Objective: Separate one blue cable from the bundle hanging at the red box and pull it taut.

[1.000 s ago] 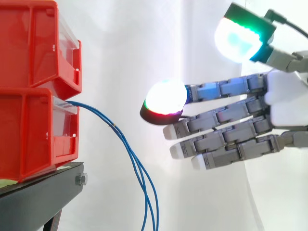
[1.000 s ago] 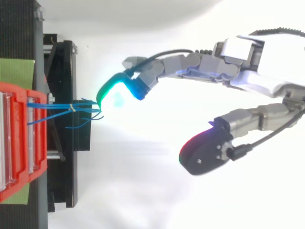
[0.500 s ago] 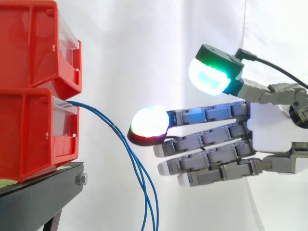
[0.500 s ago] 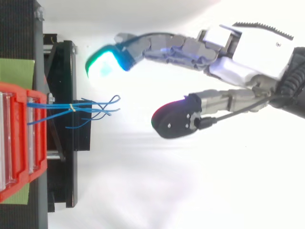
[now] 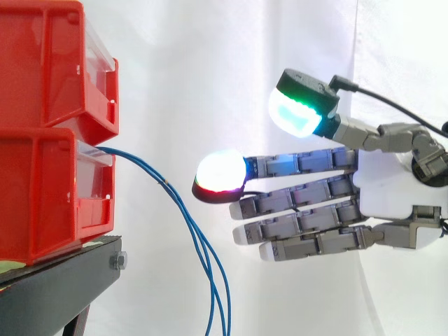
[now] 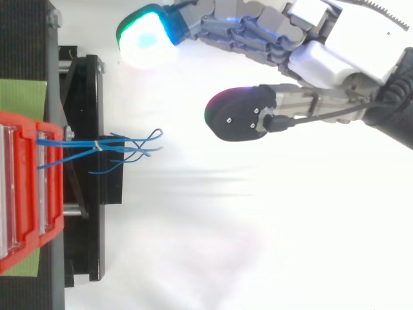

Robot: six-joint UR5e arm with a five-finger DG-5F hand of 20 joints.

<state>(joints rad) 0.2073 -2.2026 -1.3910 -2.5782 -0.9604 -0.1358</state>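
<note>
The blue cables [image 5: 197,238] leave the lower red box [image 5: 42,196] and droop toward 5 o'clock; thin, light, limp and likely slippery, so I would pinch a single strand on the sagging stretch. The hand [image 5: 395,192], at their 3 o'clock, is spread wide, empty

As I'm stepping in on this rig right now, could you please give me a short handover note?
Hand: open, fingers straight, holding nothing, right of the cables in the side view and clear of them.
Cables: blue bundle leaves the lower red bin and hangs slack past the stand; from above, the hand sits off to one side of it.
Done: nothing yet; no cable separated.
Left: line up, pinch one cable, pull it taut.
</note>
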